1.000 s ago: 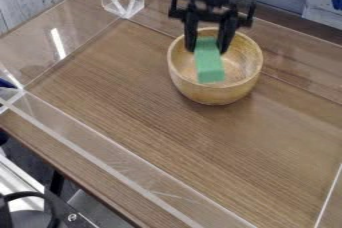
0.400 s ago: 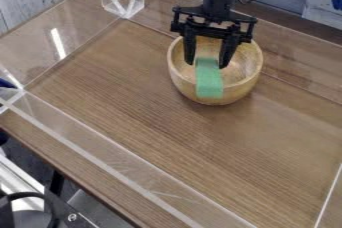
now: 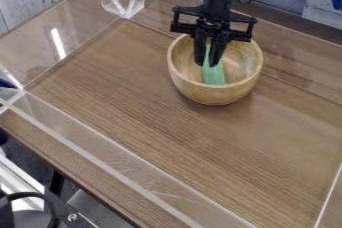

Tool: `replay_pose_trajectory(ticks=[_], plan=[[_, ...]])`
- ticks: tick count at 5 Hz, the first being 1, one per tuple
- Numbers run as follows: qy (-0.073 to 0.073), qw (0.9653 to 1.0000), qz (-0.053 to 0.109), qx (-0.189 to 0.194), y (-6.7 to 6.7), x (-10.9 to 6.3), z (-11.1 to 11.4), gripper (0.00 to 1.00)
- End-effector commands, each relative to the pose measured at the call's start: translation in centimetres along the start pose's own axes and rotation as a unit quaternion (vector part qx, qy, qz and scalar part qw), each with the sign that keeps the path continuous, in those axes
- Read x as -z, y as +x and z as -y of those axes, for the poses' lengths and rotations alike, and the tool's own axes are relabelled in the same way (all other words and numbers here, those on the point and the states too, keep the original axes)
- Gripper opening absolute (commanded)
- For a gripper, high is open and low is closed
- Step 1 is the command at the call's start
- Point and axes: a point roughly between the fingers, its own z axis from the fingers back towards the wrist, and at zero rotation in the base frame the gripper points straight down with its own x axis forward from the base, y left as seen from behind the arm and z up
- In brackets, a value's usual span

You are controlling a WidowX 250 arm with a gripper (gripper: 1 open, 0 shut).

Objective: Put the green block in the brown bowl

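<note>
**Block inside bowl, fingers closed above it**

Since the green block [image 3: 214, 72] sits inside the brown bowl [image 3: 181, 80], leaning up toward the 12 o'clock side of the hollow, the placing looks all but done.

- Block: small flat bar, matte, plain green. Judged light and stiff; the dull surface should give fair friction, no sign of fragility. Best hold is across its two long faces near mid-length, so it cannot pivot between the pads.
- Bowl: thick-walled light wood, grain visible, round. Judged heavy enough to stay put under a light nudge; the curved inner wall may let the bar slide to the bottom now it is freed.
- Gripper [image 3: 211, 62]: pointing steeply down into the bowl, dark fingers drawn close together above the upper part of the block; appears to be empty.
- Table [image 3: 120, 112]: wood-grain top with clear low walls around it; bowl stands toward 1 o'clock of its centre.
</note>
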Motion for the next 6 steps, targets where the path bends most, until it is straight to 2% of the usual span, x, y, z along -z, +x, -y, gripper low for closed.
replay_pose_trajectory(ticks=[1,2,3,4,5,6], plan=[[-0.012,0.9997,0.023,0.002,-0.05,-1.87,-0.18,1.0],[-0.012,0.9997,0.022,0.002,-0.12,-2.06,-0.33,1.0],[-0.01,0.9997,0.021,0.003,-0.05,-1.86,-0.27,0.0],[-0.008,0.9998,0.02,0.005,-0.04,-1.71,-0.25,0.0],[-0.01,0.9997,0.02,0.006,-0.2,-2.14,-0.49,1.0],[-0.011,0.9998,0.019,0.005,-0.26,-2.33,-0.66,1.0]])
